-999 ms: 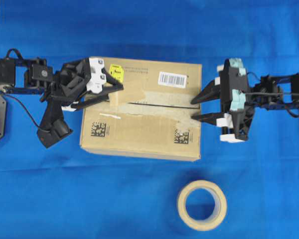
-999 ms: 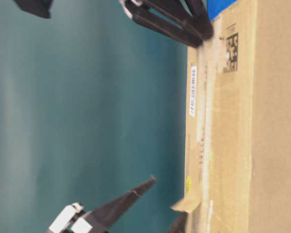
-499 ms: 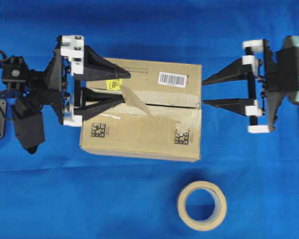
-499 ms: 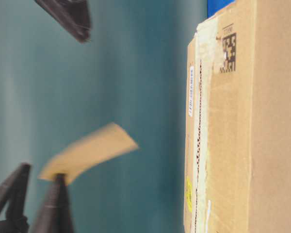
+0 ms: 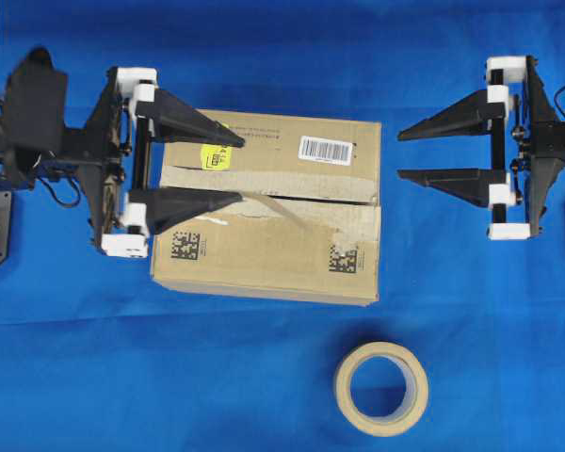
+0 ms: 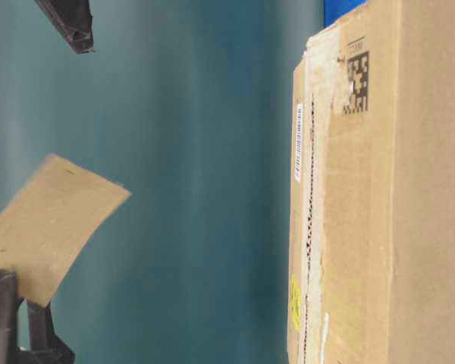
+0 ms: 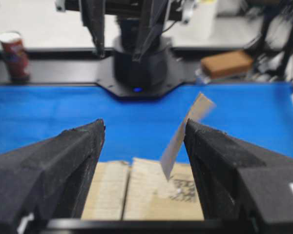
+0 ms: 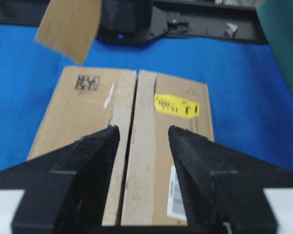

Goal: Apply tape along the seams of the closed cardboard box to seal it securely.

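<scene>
The left gripper (image 5: 232,169) stands released above the cardboard box (image 5: 264,247), with the tape (image 7: 185,134) clinging to one finger (free end raised). The right gripper (image 5: 400,153) is released, clear of the box, aligned with the seams (image 8: 131,130).

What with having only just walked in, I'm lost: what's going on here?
Two robot arms are taking tape off a cardboard box. The left gripper is open above the box's left end, the tape strip clinging to one finger and sticking out over the seam. The right gripper hangs open and empty off the right end.
</scene>
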`<control>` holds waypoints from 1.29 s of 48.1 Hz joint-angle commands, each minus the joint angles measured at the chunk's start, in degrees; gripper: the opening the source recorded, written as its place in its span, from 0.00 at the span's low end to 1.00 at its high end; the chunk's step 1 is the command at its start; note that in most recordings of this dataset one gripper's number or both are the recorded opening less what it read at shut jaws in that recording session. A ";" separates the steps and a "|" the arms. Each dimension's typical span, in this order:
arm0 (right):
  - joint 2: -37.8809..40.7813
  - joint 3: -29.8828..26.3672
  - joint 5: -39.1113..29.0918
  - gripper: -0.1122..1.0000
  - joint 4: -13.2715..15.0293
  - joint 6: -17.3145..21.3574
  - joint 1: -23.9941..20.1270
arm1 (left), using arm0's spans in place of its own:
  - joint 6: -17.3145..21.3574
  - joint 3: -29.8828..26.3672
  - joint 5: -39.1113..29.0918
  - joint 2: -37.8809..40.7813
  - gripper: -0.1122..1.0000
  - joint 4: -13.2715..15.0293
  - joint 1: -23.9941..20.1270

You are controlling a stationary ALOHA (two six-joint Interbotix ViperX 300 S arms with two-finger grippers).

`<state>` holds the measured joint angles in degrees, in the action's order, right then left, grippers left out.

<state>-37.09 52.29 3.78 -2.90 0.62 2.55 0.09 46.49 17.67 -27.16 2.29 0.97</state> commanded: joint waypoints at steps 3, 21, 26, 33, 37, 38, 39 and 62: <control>-2.99 0.79 -1.32 0.60 0.00 -0.09 0.09 | -2.02 1.58 -1.67 -4.48 0.65 -0.18 -0.70; -14.94 6.42 -9.58 0.60 0.00 0.00 0.53 | -2.11 10.90 -21.97 -24.61 0.65 -0.18 -2.37; -16.61 7.29 -14.33 0.60 0.00 0.35 0.70 | -2.20 14.33 -26.63 -29.79 0.65 -0.18 -2.46; -16.26 8.26 -21.45 0.60 0.00 0.44 0.88 | -2.11 18.72 -29.27 -35.77 0.65 -0.18 -2.46; -15.64 8.88 -23.38 0.60 -0.09 0.44 0.88 | -2.02 20.39 -30.32 -38.76 0.65 -0.18 -2.46; -15.38 8.88 -23.73 0.60 -0.09 0.44 0.88 | -2.02 20.65 -30.59 -39.29 0.65 -0.18 -2.46; -15.21 8.88 -23.99 0.60 -0.09 0.53 0.88 | -2.02 21.01 -31.20 -40.08 0.65 -0.18 -2.46; -13.62 9.49 -28.30 0.60 -0.18 0.53 0.88 | -2.11 21.53 -38.41 -41.84 0.65 -0.26 -2.46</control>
<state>-50.98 62.31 -24.35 -2.90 1.05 3.25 -1.93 68.47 -20.83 -69.52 2.11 -1.41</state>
